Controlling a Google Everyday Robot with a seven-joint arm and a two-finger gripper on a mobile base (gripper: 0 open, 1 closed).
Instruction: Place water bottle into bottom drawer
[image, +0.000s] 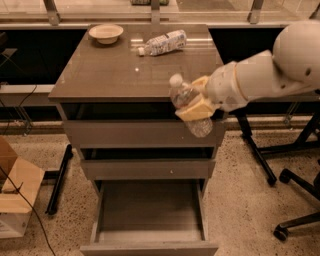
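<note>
Gripper (196, 106) at centre-right of frame, yellow fingers clamped on the water bottle (184, 94). The bottle is tilted, cap toward upper left, and hangs in air before the top drawer front (125, 134). Bottom drawer (150, 212) is pulled open at lower centre, its grey inside bare. The grip looks to sit mid-body, though pad seating is hard to judge.

Risks:
- An early release could let the tilted bottle bounce out.
- The descent could clip the middle drawer front (145, 169).
</note>
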